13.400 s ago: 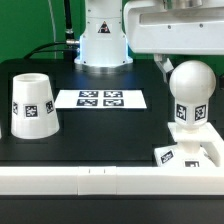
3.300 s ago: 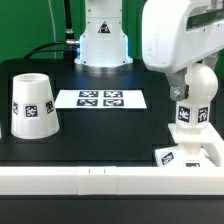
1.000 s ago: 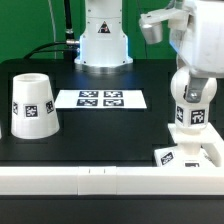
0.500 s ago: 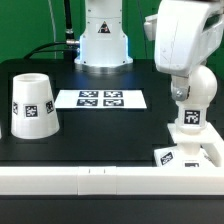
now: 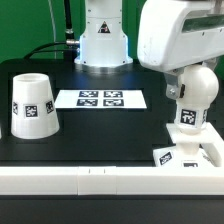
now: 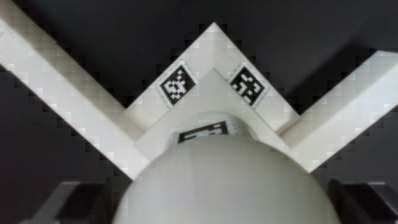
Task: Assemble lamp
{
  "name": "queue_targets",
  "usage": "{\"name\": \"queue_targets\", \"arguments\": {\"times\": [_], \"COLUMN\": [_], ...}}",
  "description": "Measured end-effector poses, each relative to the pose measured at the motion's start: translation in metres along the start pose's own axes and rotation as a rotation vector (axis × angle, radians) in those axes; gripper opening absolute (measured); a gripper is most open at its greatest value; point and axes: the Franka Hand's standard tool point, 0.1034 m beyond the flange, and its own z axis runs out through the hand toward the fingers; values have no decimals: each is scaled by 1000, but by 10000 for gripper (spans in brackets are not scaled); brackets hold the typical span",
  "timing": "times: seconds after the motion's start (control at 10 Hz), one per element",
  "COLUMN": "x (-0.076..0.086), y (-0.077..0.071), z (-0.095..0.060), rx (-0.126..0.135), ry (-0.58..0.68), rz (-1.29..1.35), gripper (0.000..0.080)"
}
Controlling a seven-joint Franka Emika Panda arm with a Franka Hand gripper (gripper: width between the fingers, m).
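Note:
The lamp's bulb [image 5: 197, 92] stands upright on its neck in the flat square base [image 5: 190, 152] at the exterior view's right. My gripper [image 5: 186, 86] comes down from the big white arm and closes around the bulb. In the wrist view the bulb [image 6: 210, 180] fills the space between my dark fingers [image 6: 57, 203], with the base [image 6: 210, 75] seen corner-on below it. The tapered shade [image 5: 30, 103] stands alone at the exterior view's left, mouth down.
The marker board [image 5: 100, 98] lies flat in the middle of the black table. The robot's white pedestal [image 5: 103, 40] stands behind it. A white rail [image 5: 80, 180] runs along the table's front edge.
My wrist has turned over the bulb, and the tag on the bulb's neck has shifted slightly to the exterior view's left. The shade and base have not moved.

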Motion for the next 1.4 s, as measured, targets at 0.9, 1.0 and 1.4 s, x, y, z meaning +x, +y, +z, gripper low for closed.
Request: {"name": "queue_targets", "arguments": {"times": [0.9,1.0,1.4], "x": [2,3,3], "y": [-4,-5,-5], "z": [1,1,1], "rx": [107,109,165], "ry": [8,5,-5], "rz": [782,852,1182], "gripper": [577,577,577]}}
